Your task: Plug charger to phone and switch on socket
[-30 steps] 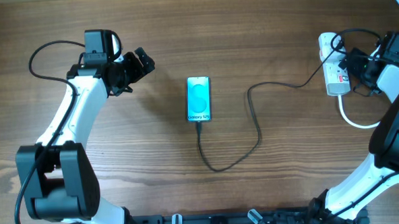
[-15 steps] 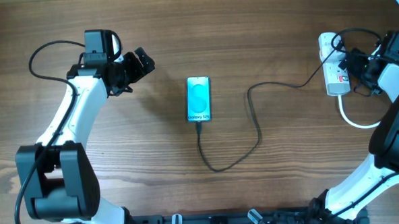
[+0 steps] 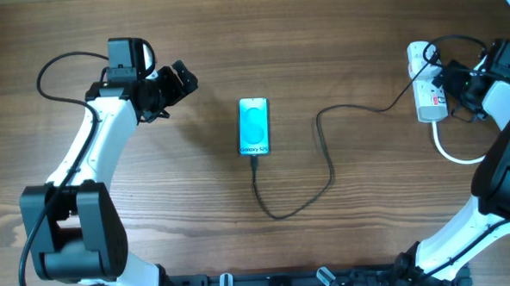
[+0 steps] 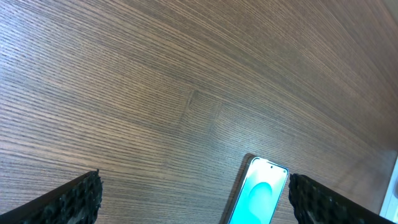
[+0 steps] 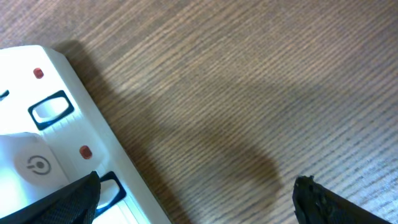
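No shift; switch (image 5: 50, 109) on socket (image 5: 62, 142) wrist-only

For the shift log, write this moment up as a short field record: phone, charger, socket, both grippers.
phone: lies flat between the arms, screen up
charger: cable loops from the phone's bottom edge across to the socket; looks connected at the phone
socket: far right, white; switches show in the right wrist view, on or off cannot be told
left gripper: open, empty, to the left of the phone, apart from it
right gripper: open, holding nothing, at the socket
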Tool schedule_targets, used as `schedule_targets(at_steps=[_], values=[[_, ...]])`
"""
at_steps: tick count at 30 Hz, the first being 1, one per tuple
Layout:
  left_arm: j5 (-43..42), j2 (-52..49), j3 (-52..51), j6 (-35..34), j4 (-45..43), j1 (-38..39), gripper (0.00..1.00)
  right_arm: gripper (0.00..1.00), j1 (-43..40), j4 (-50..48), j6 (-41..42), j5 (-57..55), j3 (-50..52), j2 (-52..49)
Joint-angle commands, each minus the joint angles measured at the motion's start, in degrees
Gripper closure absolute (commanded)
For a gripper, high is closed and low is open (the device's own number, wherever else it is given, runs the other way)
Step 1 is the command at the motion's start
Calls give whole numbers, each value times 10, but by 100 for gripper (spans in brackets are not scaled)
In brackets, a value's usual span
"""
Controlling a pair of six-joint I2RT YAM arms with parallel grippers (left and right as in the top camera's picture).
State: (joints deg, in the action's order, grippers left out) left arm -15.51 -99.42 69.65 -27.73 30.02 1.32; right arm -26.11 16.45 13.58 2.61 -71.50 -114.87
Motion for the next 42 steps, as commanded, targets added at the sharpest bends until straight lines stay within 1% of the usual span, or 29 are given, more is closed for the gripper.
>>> schedule_targets(at_steps=[1,10,13,15,16,17,21,42], values=[[-5,2,5,3,0,-2,0,0,19,10,-15,35,19,-19],[-5,2,5,3,0,-2,0,0,18,55,-16,31,19,-19],[-5,2,5,3,0,-2,0,0,6,103,-17,-31,9,8],[-5,2,5,3,0,-2,0,0,0,107,-41,-2,9,43],[-5,2,5,3,0,-2,0,0,0,111,-85,46,9,61],[-5,2,5,3,0,-2,0,0,0,113,-107,71,9,68],[-5,2,5,3,0,-2,0,0,0,116,-129,76,12,66],[-5,2,5,3,0,-2,0,0,0,110,-130,76,13,66]])
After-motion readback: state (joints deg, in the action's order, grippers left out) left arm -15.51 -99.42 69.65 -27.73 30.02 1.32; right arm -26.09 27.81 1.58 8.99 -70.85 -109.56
